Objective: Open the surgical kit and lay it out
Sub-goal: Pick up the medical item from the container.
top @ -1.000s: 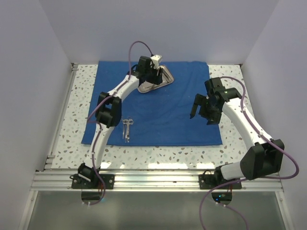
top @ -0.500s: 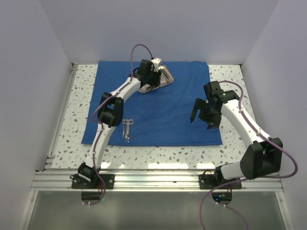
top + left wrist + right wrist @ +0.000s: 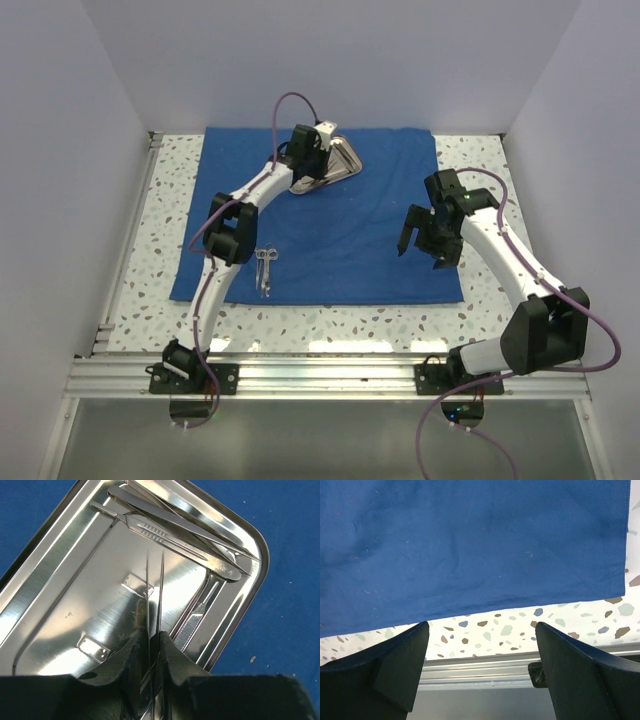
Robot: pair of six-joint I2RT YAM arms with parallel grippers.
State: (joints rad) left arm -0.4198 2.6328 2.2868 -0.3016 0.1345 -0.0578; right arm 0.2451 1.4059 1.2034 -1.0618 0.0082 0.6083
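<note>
The royal-blue cloth [image 3: 340,225] lies spread flat on the table. The shiny steel tray [image 3: 340,163] sits on its far part. My left gripper [image 3: 311,168] is down in the tray, shut on thin steel tweezers [image 3: 160,587] whose two tines point away over the tray floor [image 3: 65,580]. More flat steel instruments [image 3: 170,532] lie along the tray's far and right rim. Ring-handled forceps [image 3: 265,268] lie on the cloth at front left. My right gripper [image 3: 420,250] is open and empty above the cloth's right front part [image 3: 470,545].
Speckled tabletop [image 3: 520,625] shows round the cloth. An aluminium rail [image 3: 320,375] runs along the near edge, with both arm bases on it. White walls close in the left, right and back.
My left gripper has shifted slightly farther into the tray. My right gripper has dipped a little. The cloth and the forceps have not moved.
</note>
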